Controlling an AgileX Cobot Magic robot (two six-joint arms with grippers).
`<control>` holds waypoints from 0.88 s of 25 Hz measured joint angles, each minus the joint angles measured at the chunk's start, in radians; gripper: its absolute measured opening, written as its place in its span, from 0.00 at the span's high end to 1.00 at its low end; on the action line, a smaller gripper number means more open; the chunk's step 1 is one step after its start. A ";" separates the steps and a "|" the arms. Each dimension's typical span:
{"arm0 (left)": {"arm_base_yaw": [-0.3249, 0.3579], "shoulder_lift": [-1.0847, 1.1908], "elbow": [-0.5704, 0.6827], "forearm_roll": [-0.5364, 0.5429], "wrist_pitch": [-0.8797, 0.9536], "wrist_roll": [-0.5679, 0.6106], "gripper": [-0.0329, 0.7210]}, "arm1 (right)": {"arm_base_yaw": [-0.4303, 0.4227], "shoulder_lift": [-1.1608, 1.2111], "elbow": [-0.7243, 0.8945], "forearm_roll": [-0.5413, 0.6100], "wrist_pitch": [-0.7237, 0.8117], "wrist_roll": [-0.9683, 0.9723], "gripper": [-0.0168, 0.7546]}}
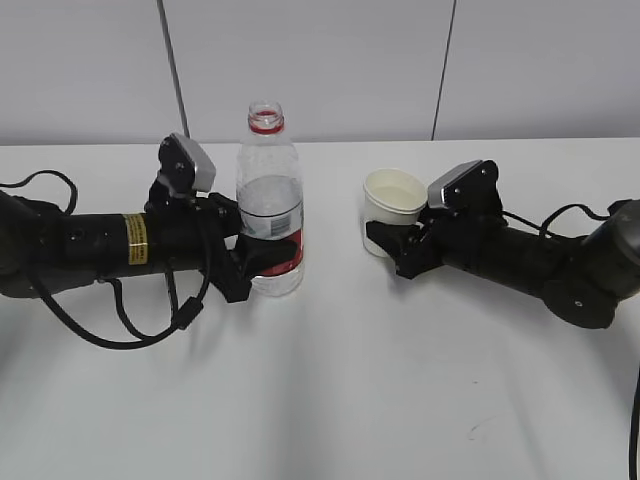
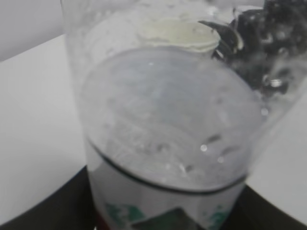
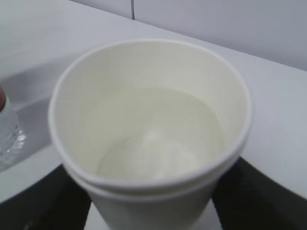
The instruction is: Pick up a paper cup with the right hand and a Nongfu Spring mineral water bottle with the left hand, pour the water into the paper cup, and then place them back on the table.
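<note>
The Nongfu Spring bottle [image 1: 270, 200] is held upright and uncapped just above the white table [image 1: 350, 400], about half full. My left gripper [image 1: 255, 262] grips it at the red-and-white label, with a finger on each side. In the left wrist view the bottle [image 2: 168, 120] fills the frame between the jaws of the left gripper [image 2: 165, 220]. The paper cup [image 1: 392, 205] leans slightly right, and my right gripper [image 1: 395, 245] is shut on its lower body. In the right wrist view the cup [image 3: 153, 120] appears to hold some water, with the right gripper [image 3: 151, 211] around its base.
Black cables [image 1: 150, 320] loop on the table under the left arm. A small dark scuff mark [image 1: 480, 428] lies at the front right. A white panelled wall stands behind the table's far edge. The bottle's edge [image 3: 7, 129] shows at the left of the right wrist view.
</note>
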 joint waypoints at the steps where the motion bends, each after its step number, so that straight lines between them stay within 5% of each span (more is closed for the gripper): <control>1: -0.002 0.000 0.000 0.010 -0.002 0.000 0.42 | 0.000 0.000 0.000 0.000 0.000 0.000 0.29; 7: -0.012 0.000 0.000 0.040 0.010 0.000 0.42 | 0.000 0.000 0.000 0.000 0.002 0.000 0.22; 11: -0.013 0.000 0.000 0.047 0.024 -0.001 0.32 | 0.000 0.000 0.000 0.000 0.002 0.000 0.13; 15: -0.013 0.000 0.000 0.059 0.026 -0.040 0.22 | 0.000 0.000 0.000 0.003 0.002 0.000 0.12; 22: 0.007 -0.001 0.000 0.218 0.041 -0.199 0.19 | 0.000 -0.013 0.060 0.005 0.004 0.000 0.13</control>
